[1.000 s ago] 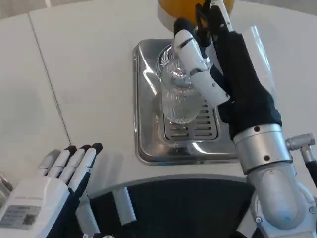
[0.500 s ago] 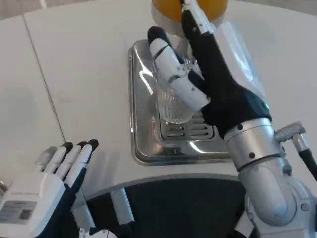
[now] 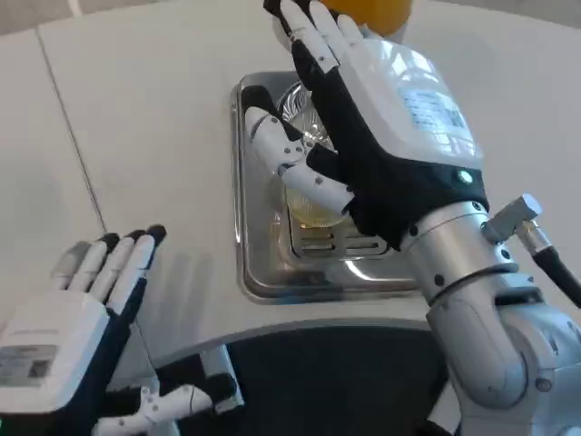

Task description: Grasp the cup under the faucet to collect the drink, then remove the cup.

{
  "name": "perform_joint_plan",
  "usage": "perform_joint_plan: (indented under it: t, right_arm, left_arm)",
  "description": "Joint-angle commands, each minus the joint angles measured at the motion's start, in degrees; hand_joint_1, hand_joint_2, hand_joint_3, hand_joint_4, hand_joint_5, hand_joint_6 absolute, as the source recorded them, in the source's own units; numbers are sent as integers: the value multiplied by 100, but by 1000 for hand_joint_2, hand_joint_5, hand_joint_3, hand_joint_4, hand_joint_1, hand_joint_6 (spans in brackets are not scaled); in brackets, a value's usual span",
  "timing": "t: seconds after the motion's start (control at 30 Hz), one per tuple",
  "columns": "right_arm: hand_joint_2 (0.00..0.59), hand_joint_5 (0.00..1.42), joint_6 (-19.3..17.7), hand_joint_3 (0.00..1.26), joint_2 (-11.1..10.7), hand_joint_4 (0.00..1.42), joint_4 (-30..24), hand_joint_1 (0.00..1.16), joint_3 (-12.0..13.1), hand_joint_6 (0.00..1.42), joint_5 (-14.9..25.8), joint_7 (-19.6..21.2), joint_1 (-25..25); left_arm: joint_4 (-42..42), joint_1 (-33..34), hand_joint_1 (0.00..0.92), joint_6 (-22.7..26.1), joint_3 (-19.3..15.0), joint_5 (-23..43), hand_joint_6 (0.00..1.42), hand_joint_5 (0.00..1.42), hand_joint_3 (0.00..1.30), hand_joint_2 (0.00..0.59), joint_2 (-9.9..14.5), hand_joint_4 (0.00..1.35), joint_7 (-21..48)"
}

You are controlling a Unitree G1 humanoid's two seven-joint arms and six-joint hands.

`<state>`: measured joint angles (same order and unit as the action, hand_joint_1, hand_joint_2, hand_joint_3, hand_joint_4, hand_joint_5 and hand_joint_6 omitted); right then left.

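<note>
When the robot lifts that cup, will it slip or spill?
Probably a little slippery: the cup looks like clear ribbed glass or plastic, so its sides may be smooth. It seems to have yellow drink at the bottom, so tilting could spill it. It stands on the metal tray, with the right hand above it, fingers spread, so there is no hold yet.

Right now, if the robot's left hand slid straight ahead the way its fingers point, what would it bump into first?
Probably nothing soon. The left hand points up and slightly right over bare white table, passing left of the metal drip tray. The way looks free up to the picture's top edge, though depth is hard to judge.
</note>
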<state>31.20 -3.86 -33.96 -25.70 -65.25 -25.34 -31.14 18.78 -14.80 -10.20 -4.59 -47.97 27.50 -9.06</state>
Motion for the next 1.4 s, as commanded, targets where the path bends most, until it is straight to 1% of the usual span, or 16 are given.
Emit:
perform_joint_plan:
  t: [0.03,0.2,0.43,0.63,0.87,1.13,1.3,1.4]
  right_arm:
    - [528,0,-73,43,131,0,-122,0,53,0,-19,-329,37]
    - [531,0,-123,47,231,0,-205,0,82,0,-204,-446,70]
    - [535,0,-155,52,370,0,-242,0,117,0,-371,-526,116]
    - [535,0,-199,53,425,0,-246,0,191,0,-405,-548,153]
    - [535,0,-240,53,469,0,-199,0,247,0,-415,-561,192]
    - [541,0,-214,53,542,0,-249,0,428,0,-378,-540,245]
    - [544,0,-176,54,747,0,-455,0,504,0,-393,-347,543]
    - [551,0,-117,54,952,0,-572,0,583,0,-326,-108,815]
  left_arm:
    - [-307,388,0,199,33,-90,0,0,0,40,-103,0,-214]
    - [-625,796,4,325,158,-122,4,0,0,44,-117,0,-348]
    - [-876,1324,15,484,493,-202,8,0,0,44,-233,0,-427]
    - [-985,1585,22,567,737,-260,10,0,0,45,-338,0,-444]
    - [-1082,1769,34,621,913,-288,14,0,0,47,-379,0,-465]
    - [-1333,2135,40,665,1140,-276,22,2,0,50,-433,0,-453]
    - [-1403,2253,42,640,1248,-271,24,4,0,53,-404,0,-455]
    - [-1393,2248,42,634,1279,-267,25,4,0,53,-376,0,-447]
